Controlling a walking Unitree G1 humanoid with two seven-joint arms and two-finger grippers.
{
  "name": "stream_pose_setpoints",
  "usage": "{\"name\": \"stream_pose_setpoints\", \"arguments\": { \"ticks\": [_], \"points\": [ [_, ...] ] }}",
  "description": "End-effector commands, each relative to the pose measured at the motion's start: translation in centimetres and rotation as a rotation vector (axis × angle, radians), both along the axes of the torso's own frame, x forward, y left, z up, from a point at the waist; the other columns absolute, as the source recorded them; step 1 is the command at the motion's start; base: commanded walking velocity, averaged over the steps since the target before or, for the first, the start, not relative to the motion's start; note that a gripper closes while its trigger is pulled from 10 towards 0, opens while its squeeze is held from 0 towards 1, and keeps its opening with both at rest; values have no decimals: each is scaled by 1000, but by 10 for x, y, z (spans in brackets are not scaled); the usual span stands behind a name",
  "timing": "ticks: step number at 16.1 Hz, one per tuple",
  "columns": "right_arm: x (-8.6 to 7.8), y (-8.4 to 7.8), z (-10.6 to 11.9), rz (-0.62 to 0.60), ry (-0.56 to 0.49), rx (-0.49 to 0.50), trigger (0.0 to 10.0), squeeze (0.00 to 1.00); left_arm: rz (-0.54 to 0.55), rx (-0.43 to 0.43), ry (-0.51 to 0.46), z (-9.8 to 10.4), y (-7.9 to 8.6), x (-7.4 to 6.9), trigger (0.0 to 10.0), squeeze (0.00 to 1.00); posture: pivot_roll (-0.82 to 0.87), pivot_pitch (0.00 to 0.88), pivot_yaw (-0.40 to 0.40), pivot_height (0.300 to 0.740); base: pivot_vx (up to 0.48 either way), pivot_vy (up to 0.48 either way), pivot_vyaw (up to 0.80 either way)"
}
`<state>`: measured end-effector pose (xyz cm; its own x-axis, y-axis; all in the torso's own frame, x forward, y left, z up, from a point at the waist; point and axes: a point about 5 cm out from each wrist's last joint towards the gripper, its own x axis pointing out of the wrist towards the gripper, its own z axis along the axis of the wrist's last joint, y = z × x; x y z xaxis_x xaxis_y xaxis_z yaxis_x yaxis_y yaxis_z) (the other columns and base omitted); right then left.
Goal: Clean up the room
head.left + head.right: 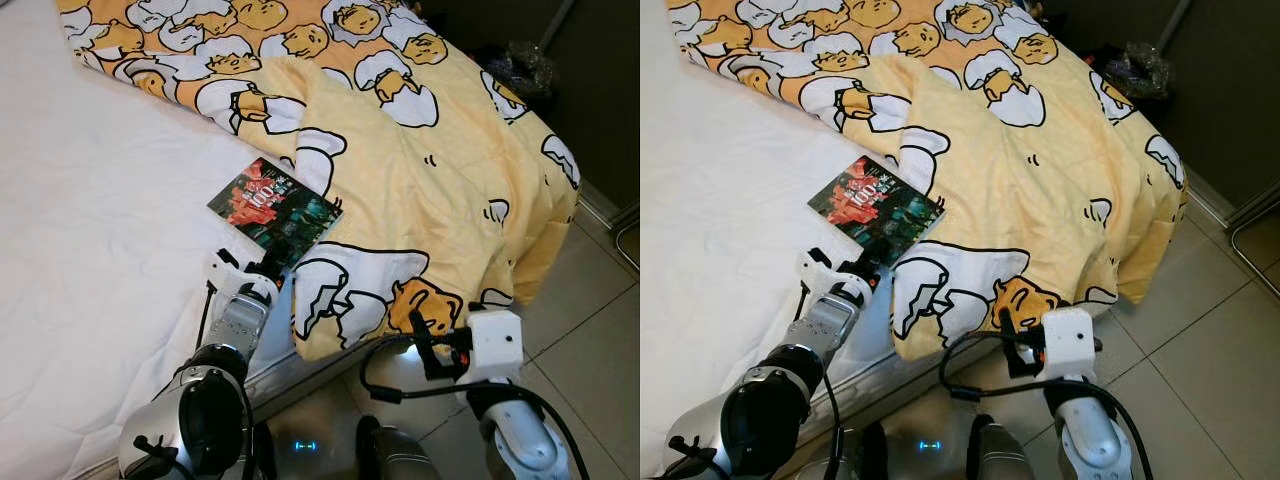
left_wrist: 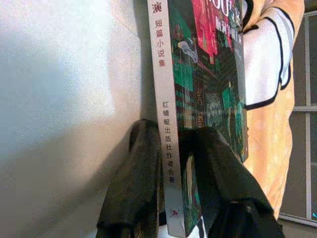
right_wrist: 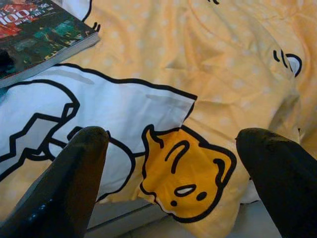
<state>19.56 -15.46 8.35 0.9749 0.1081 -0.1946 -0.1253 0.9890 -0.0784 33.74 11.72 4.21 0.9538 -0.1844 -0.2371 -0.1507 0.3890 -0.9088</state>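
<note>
The left gripper (image 2: 171,198) is clamped on the spine end of a paperback book (image 1: 273,212) lying near the bed's (image 1: 90,250) foot edge, beside the quilt (image 1: 420,180). The right gripper (image 3: 173,173) hovers spread (probably waiting).

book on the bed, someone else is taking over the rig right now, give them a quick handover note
Left gripper: at the near corner of the book, fingers straddling its spine edge; closed grip not confirmed.
Right gripper: open, empty, hovering at the hanging edge of the yellow blanket near the bed's side.
Book is tilted between the left gripper's fingers, its far side against the blanket.
Done: left gripper is lined up on the book.
Left: grip and lift the book, put it away, straighten the rumpled blanket.
</note>
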Motion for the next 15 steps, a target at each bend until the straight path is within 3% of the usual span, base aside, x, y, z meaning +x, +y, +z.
{"name": "stream_pose_setpoints", "arguments": {
  "ticks": [1,3,5,7,9,10,11,12,13,14,15],
  "points": [
    [-1,-2,-6,-8,28,9,10000,0,-45,-13,-2,3,-13,1,0,0,-263,185,-4,740,0,0,0],
    [5,-2,-6,2,19,9,10000,0,-28,-32,-31,11,-13,7,0,0,-256,160,-4,740,0,0,0],
    [16,-1,-4,7,0,22,10000,0,-7,-12,-67,20,-2,15,0,0,-227,119,-2,740,0,0,0],
    [34,0,-3,-1,-10,74,10000,0,24,118,-143,44,21,30,0,0,-174,80,8,740,0,0,0],
    [60,5,1,-2,-28,143,10000,0,43,478,-285,74,72,36,0,0,-94,12,32,740,0,0,0],
    [65,5,3,-3,-33,153,10000,0,59,567,-303,79,85,32,0,0,-83,5,34,740,0,0,0],
    [75,4,5,-5,-45,166,10000,0,91,694,-330,86,103,25,0,0,-49,0,36,740,0,0,0],
    [87,2,9,5,-63,202,10000,0,130,878,-357,96,123,7,0,0,7,0,24,740,0,0,594],
    [100,4,14,39,-76,220,10000,0,128,1116,-361,102,134,-15,0,0,60,0,-2,740,0,0,475],
    [105,5,15,51,-74,225,10000,0,110,1190,-344,100,134,-25,0,0,69,0,-8,740,0,0,431],
    [115,11,15,89,-65,225,10000,0,54,1275,-284,87,126,-44,0,0,109,0,-40,740,0,0,406]
  ]
}}
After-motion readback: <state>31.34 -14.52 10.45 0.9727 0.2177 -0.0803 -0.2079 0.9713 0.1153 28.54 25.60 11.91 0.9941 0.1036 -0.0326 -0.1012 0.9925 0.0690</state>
